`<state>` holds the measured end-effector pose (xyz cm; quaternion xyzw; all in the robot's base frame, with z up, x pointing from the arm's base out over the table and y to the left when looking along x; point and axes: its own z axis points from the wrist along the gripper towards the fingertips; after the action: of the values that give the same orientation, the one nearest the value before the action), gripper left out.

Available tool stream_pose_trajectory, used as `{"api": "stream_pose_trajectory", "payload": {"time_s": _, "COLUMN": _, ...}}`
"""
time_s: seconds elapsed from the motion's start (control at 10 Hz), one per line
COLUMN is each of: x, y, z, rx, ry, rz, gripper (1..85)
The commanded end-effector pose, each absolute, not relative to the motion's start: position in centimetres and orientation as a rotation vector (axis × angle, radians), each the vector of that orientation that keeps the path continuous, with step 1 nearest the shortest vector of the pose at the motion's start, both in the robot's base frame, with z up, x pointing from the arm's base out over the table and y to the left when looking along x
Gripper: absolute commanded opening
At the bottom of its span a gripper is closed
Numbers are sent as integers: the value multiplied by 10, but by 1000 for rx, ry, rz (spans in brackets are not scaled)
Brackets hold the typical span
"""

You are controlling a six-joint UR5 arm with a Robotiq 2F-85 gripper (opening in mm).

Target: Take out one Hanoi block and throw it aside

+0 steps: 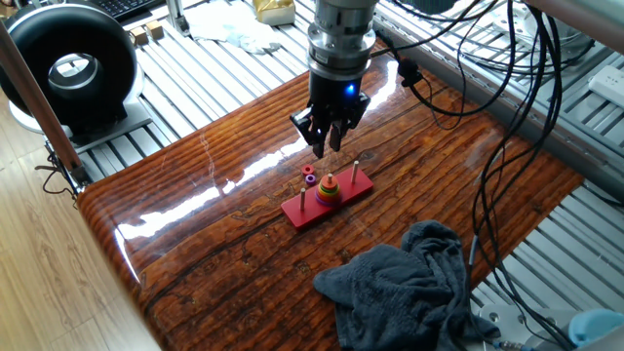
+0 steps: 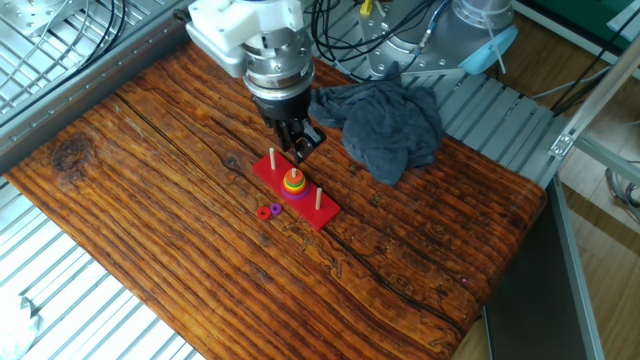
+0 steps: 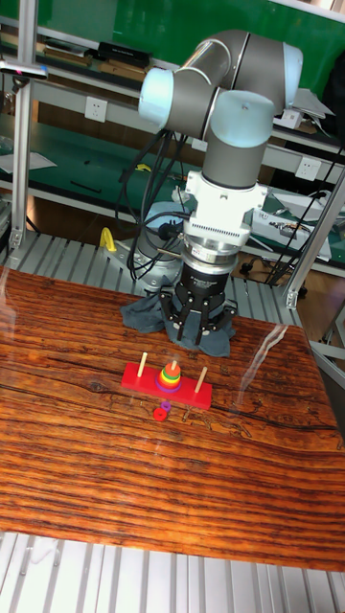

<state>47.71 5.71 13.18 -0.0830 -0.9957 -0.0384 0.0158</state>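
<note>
The Hanoi block (image 1: 308, 170), a tiny red ring, lies flat on the table (image 1: 214, 234) beside a small purple ring (image 1: 310, 179), just off the red peg base (image 1: 302, 211). It also shows in the other fixed view (image 2: 264, 212) and the tall view (image 3: 159, 415). A stack of coloured discs (image 1: 330, 191) sits on the middle peg. My gripper (image 1: 327, 148) hangs above the far side of the base, apart from every ring, its fingers slightly parted with nothing between them. It appears too from the other side (image 2: 297, 148) and in the tall view (image 3: 198, 335).
A crumpled dark grey cloth (image 1: 405, 283) lies on the table near the base. A black round device (image 1: 68, 68) stands beyond the table's left corner. Cables (image 1: 507, 107) hang along the right side.
</note>
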Motion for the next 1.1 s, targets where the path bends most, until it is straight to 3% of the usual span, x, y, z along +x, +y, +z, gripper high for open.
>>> {"api": "stream_pose_trajectory", "payload": {"time_s": 0.0, "x": 477, "y": 58, "z": 123, "rx": -249, "ry": -3112, "rz": -100, "gripper": 340}}
{"api": "stream_pose_trajectory", "payload": {"time_s": 0.8, "x": 478, "y": 46, "z": 95, "rx": -132, "ry": -3153, "rz": -41, "gripper": 400}}
{"api": "stream_pose_trajectory", "payload": {"time_s": 1.0, "x": 478, "y": 54, "z": 94, "rx": -154, "ry": -3153, "rz": -107, "gripper": 400}}
